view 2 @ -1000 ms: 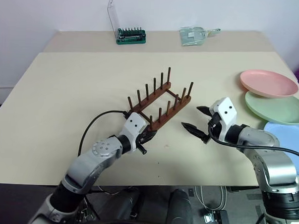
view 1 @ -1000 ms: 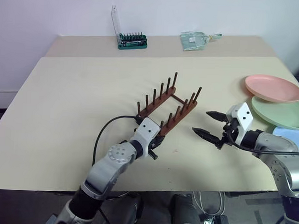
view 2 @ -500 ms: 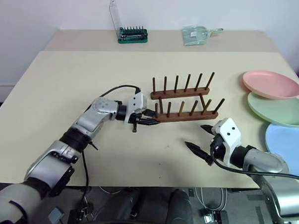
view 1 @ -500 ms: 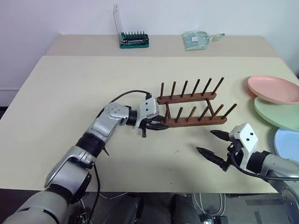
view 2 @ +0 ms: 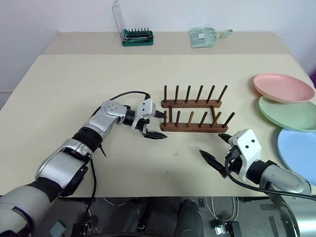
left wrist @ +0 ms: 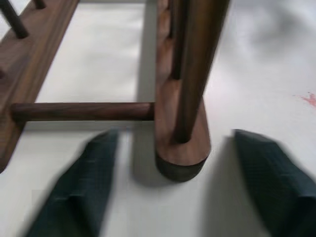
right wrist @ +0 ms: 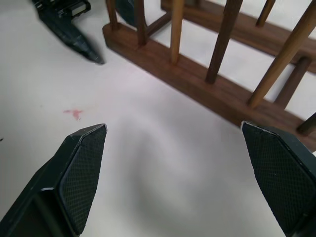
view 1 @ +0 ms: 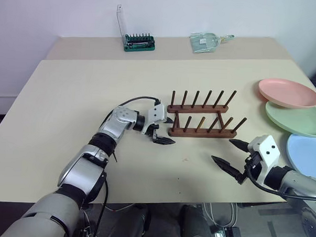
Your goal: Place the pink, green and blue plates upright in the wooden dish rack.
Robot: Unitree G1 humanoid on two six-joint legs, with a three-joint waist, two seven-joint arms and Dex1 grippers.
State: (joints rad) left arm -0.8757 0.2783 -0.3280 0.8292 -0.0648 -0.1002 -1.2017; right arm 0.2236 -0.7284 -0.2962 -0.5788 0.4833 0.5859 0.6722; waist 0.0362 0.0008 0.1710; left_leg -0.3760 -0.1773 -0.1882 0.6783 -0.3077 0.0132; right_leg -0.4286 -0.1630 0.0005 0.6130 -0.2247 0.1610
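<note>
Left gripper (view 1: 165, 130), black fingers spread empty, straddles the peg-lined dark wooden rack's (view 1: 202, 121) rounded rail end.

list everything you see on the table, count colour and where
wooden dish rack: 1, dark brown, table centre, empty
pink plate: 1, right edge, farthest back
green plate: 1, pale green, just nearer than pink
blue plate: 1, light blue, nearest
screwdriver-bit holder: 1, green, far edge
clear packet: 1, greenish, far edge
table: 1, beige
left gripper: jaws open, at the rack's left end
right gripper: jaws open, in front of the rack
</note>
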